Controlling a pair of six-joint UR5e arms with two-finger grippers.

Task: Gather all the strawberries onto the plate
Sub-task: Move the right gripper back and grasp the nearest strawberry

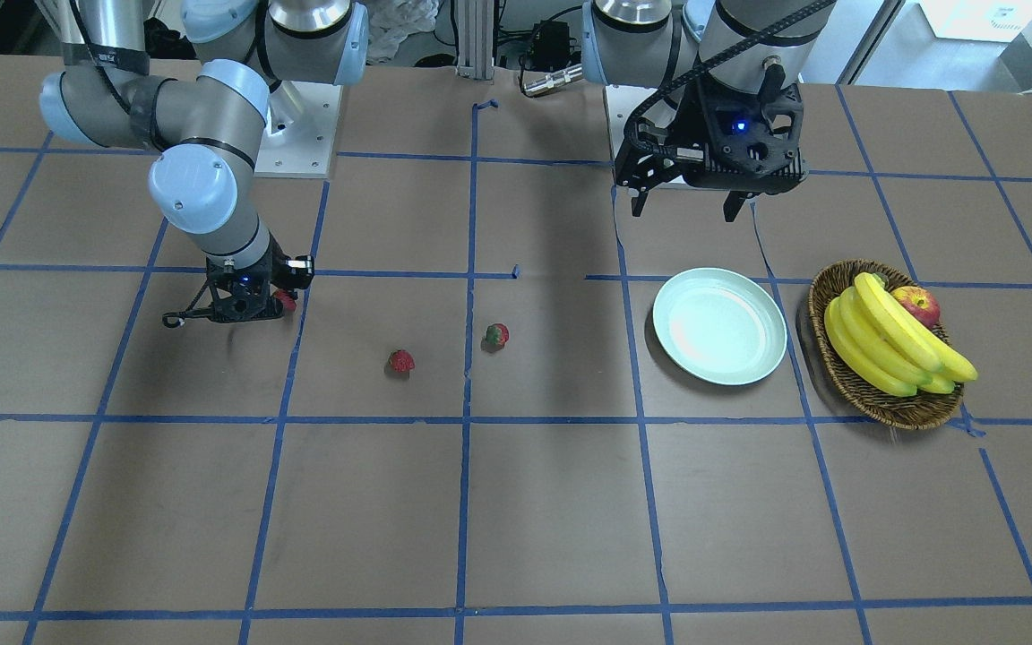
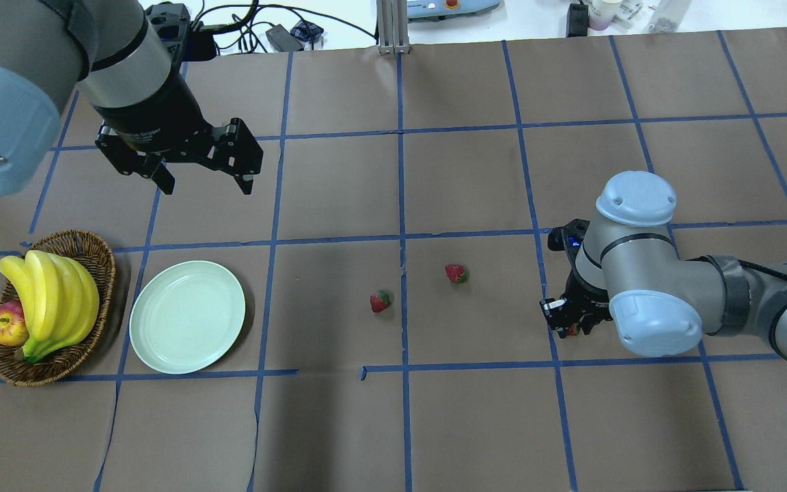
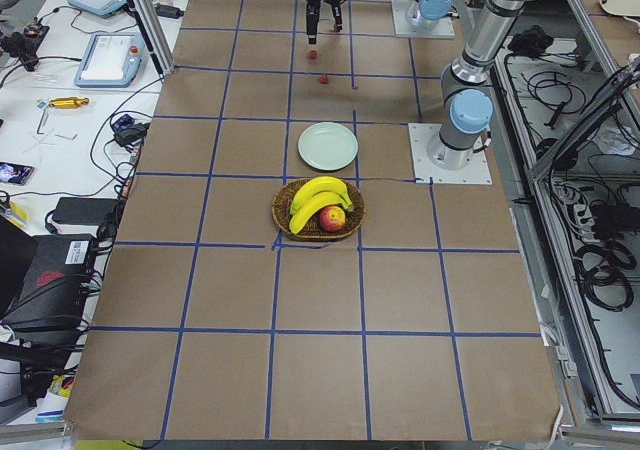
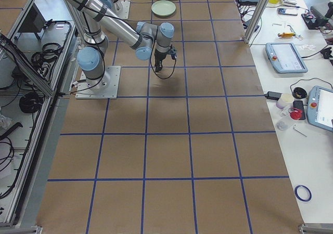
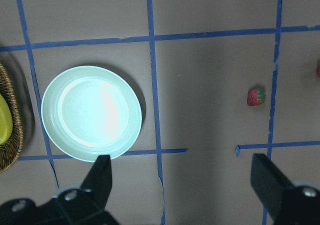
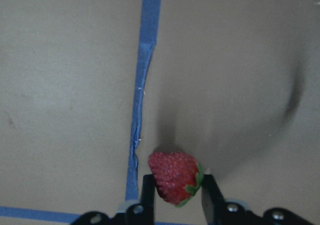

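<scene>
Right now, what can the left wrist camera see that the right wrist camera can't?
Only the left wrist camera shows the plate, the basket edge and a loose strawberry on the table. Only the right wrist camera shows the held strawberry pinched in the right end effector. Both show brown table and blue tape.

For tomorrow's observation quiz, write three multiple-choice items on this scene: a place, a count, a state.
1. Where is the plate? A beside the basket; B inside it; C on the bananas.
2. How many strawberries lie loose on the table? A one; B two; C three.
3. The right gripper is: A open; B shut on a banana; C shut on a strawberry.
Answers: 1A, they sit side by side; 2B, two lie apart from any gripper; 3C, its fingers pinch the berry.
</scene>
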